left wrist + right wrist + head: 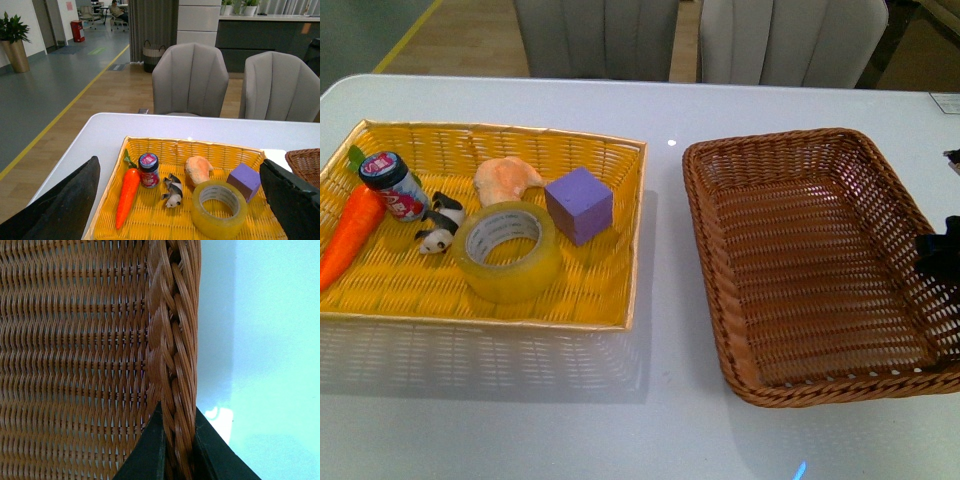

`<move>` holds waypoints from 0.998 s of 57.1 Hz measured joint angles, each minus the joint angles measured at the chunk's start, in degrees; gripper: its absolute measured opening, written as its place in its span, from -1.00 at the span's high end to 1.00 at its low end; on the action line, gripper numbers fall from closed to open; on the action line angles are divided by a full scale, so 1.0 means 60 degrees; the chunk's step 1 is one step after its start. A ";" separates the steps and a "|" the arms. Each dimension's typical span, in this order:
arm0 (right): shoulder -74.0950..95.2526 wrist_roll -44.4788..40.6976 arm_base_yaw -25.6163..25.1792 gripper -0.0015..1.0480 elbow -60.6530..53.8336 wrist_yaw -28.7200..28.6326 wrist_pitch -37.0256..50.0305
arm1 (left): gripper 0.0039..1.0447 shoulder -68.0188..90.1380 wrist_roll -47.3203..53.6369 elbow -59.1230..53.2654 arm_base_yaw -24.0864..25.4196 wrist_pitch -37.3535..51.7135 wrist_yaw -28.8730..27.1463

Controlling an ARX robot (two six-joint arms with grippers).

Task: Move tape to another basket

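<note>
— Looking for the tape (515,278): where does it lie?
— Flat in the yellow basket (636,235), hole upward, toward that basket's near rim. A purple cube (578,205) stands just beside it on the right, a small panda figure (440,226) just to its left, a pale orange lump (507,178) behind it.
— What else is in there?
— A carrot (350,235) along the left wall, and a little jar (395,186) beside the carrot's top.
— And the basket (700,205)?
— The brown wicker one sits on the white table (660,110) to the right of the yellow one, a strip of tabletop between them.
— The arms?
— The right gripper (177,455) is clenched on the brown basket's braided rim at its right side: one finger (145,455) presses the inner wall, the other the outer, over the table. The left gripper (179,165) is released, its fingers (60,210) spread wide and grasping nothing; in its wrist view it hangs clear of the tape, with the yellow basket lying between the two fingers
</note>
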 joint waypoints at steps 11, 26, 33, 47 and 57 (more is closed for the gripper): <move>0.0004 0.1242 0.0699 0.90 -0.0262 0.0113 0.0280 | -0.83 0.0000 0.0000 0.0000 0.0000 0.0000 0.0000; 0.0011 0.2186 0.1096 0.90 -0.0470 0.0324 0.0627 | -0.83 0.0000 0.0000 0.0000 0.0000 0.0000 0.0000; 0.0011 0.2197 0.1060 0.59 -0.0590 0.0623 0.0867 | -0.83 0.0000 0.0000 0.0000 0.0000 0.0000 0.0000; -0.1581 0.1406 0.0415 -0.28 -0.1566 0.1282 0.2262 | -0.83 0.0000 0.0000 0.0000 0.0000 0.0000 0.0000; -0.4849 0.1104 -0.0444 -0.83 -0.3238 0.0277 0.2750 | -0.83 0.0000 0.0000 0.0000 0.0000 0.0000 0.0000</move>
